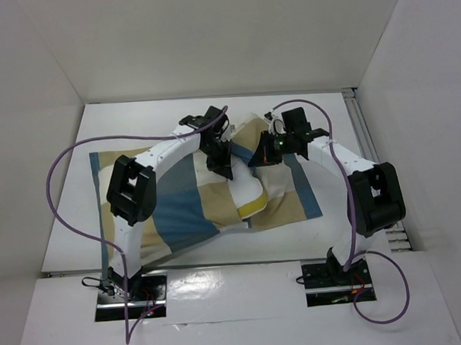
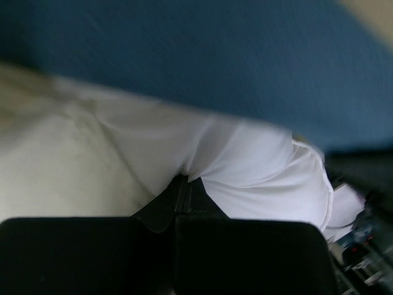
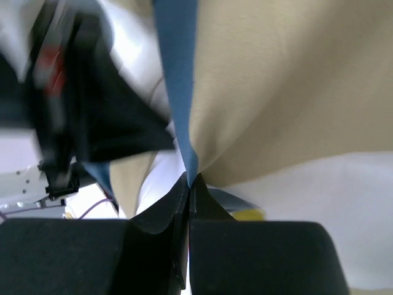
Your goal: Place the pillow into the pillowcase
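Closest in, on the left wrist view, my left gripper (image 2: 184,184) is clenched on a pucker of smooth white cloth, the pillow (image 2: 245,160); the fabric gathers into creases right at my black tips. Above it runs a blurred band of plain blue, the thin pillowcase (image 2: 184,49). At the right of that view the white cloth shows a stitched seam.

From overhead the checked cover lies wrinkled across the middle of the table (image 1: 135,123), one corner near the left edge and another toward the right edge, in large blue, tan and cream blocks. The plump pillow sits partly inside it. White cloth bulges out around the table's centre and toward the near edge, and a short run of yellow piping (image 1: 250,208) shows on the near side. How far in it reaches I cannot tell.

My right gripper (image 3: 189,179) is clamped on the pillowcase where a narrow blue strip meets tan. The cloth fans out from my tips in taut folds, a detail only that wrist view gives.
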You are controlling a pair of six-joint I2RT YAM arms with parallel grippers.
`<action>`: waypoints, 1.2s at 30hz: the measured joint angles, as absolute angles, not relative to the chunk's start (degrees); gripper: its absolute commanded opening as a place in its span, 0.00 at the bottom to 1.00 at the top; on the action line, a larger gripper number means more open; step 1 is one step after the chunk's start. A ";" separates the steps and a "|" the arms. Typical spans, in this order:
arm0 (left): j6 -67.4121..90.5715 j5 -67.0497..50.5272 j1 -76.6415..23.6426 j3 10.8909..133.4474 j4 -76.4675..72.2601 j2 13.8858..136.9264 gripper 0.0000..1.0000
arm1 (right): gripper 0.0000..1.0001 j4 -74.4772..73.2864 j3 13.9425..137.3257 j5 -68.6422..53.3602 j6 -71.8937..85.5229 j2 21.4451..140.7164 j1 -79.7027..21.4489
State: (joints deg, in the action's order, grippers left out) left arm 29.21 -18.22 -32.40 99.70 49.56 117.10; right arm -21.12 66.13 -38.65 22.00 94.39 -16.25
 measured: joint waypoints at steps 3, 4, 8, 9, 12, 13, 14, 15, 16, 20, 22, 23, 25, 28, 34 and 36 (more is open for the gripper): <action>30.74 -18.20 -30.37 105.30 49.69 121.86 0.00 | 0.00 -20.64 66.65 -40.10 20.84 93.67 -16.25; 31.55 -18.28 -29.95 106.87 49.78 123.35 0.00 | 0.00 -20.71 67.02 -40.56 19.99 93.51 -16.25; 33.26 -18.17 -28.86 111.42 50.87 126.54 0.00 | 0.00 -22.20 69.21 -41.17 16.78 93.36 -16.25; 33.43 -17.85 -28.69 112.64 51.09 127.00 0.00 | 0.01 -22.57 69.80 -40.93 15.94 93.36 -16.25; 33.47 -16.21 -28.56 115.31 50.94 127.79 0.00 | 0.49 -24.67 71.24 -38.81 15.90 93.60 -16.25; 33.45 -15.55 -28.51 115.72 50.48 127.90 0.00 | 0.49 -26.04 72.05 -37.82 16.05 93.67 -16.25; 33.36 -14.74 -28.38 116.16 49.69 127.98 0.00 | 0.55 -27.11 72.90 -36.36 16.14 93.69 -16.25; 33.30 -13.91 -28.03 116.46 48.86 128.05 0.00 | 0.58 -27.90 73.49 -34.44 16.60 93.69 -16.25; 33.21 -13.63 -27.68 116.57 48.34 128.05 0.00 | 0.61 -28.27 73.63 -32.49 17.23 93.58 -16.25; 32.77 -13.78 -26.35 116.64 47.48 127.98 0.14 | 0.74 -29.74 71.59 -21.80 21.63 91.22 -16.23; 31.53 -13.96 -26.26 116.62 47.59 127.48 0.52 | 0.74 -30.04 68.90 -17.19 23.92 88.05 -16.08; 30.81 -13.96 -26.26 116.60 47.81 127.00 0.63 | 0.74 -30.35 67.59 -15.49 25.10 86.15 -15.86; 29.76 -13.89 -26.76 116.27 48.40 125.10 0.76 | 0.74 -30.20 64.84 -12.69 27.53 82.54 -15.70; 27.83 -13.34 -28.21 115.18 49.50 120.25 0.90 | 0.74 -30.15 61.49 -10.04 30.65 79.37 -15.31; 24.80 -10.22 -37.87 115.13 50.50 113.36 1.00 | 0.83 -30.44 58.26 -7.86 34.52 79.02 -13.61; 23.94 -7.70 -42.13 115.13 50.89 113.65 1.00 | 0.84 -30.28 58.24 -7.73 34.94 79.13 -12.53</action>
